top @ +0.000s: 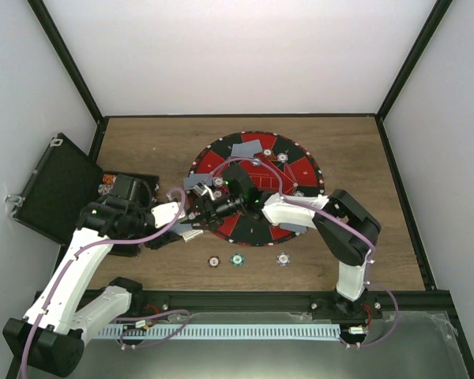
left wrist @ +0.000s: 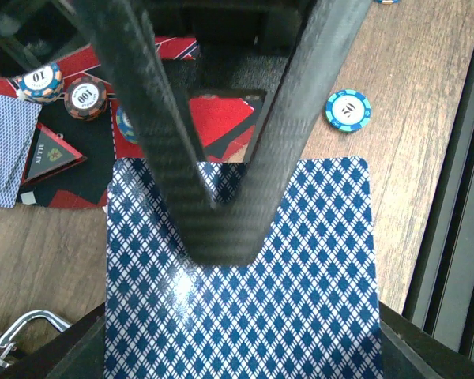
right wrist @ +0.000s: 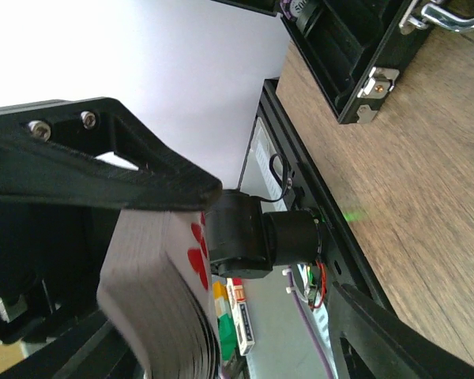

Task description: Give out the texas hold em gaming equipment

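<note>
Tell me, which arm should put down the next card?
Left, probably: the left hand pinches one blue-backed card near the round mat, while the right hand holds the deck.

**Desk** (top: pixel 355 158): brown wood-grain top, one item.

**Round mat** (top: pixel 306 167): black with red wedges, lying flat on the wood. Its near-left rim sits beneath the left gripper (left wrist: pixel 221 229) and the right gripper (right wrist: pixel 276 237), where the two meet. The rest spreads away beyond them and toward the right gripper's side.

**Poker chips** (top: pixel 236 258): three, with striped rims, in a spaced row on bare wood. They lie on the arm-base side of both grippers, clear of the mat.

**Case** (top: pixel 55 185): black, hinged, lid thrown open. It stands well out past the left gripper's outer side, at the desk's left edge.
</note>
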{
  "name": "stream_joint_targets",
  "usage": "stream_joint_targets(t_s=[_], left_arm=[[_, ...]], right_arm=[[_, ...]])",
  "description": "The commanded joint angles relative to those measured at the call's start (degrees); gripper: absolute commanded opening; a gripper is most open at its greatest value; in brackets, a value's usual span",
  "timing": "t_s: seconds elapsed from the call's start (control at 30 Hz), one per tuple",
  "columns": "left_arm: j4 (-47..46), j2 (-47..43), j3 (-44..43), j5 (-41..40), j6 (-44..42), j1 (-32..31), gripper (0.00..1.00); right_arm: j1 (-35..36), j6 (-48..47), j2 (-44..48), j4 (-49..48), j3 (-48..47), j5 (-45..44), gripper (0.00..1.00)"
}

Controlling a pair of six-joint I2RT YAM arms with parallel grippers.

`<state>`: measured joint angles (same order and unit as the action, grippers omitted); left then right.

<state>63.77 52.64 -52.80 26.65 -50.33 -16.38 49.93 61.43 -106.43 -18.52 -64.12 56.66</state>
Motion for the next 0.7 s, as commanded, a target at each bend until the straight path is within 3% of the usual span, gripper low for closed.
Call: stream_joint_targets(t_s=[0.0,0.27,0.47,0.67], left_arm=[[-1.0,-1.1,-1.0,2.1,-1.3,0.0,0.04],[-1.0,-1.0,-1.2,2.2,-1.2,0.0,0.04],[-1.1,-0.8,-1.0,2.3,-1.3,0.0,0.04],[-1.2,-0.6,-1.0,2.4,-1.1,0.0,0.04]], right_arm=[[-2.6,-1.0,2.7,2.4,3.3,-1.0,0.60],[-3.4,-1.9,5.6,3.7,3.8,-1.6,0.48],[-1.1,-3.3,4.7,4.3,0.7,-1.4,0.65],[1.8,-4.4,-0.4,5.7,-4.9,-0.2,0.68]])
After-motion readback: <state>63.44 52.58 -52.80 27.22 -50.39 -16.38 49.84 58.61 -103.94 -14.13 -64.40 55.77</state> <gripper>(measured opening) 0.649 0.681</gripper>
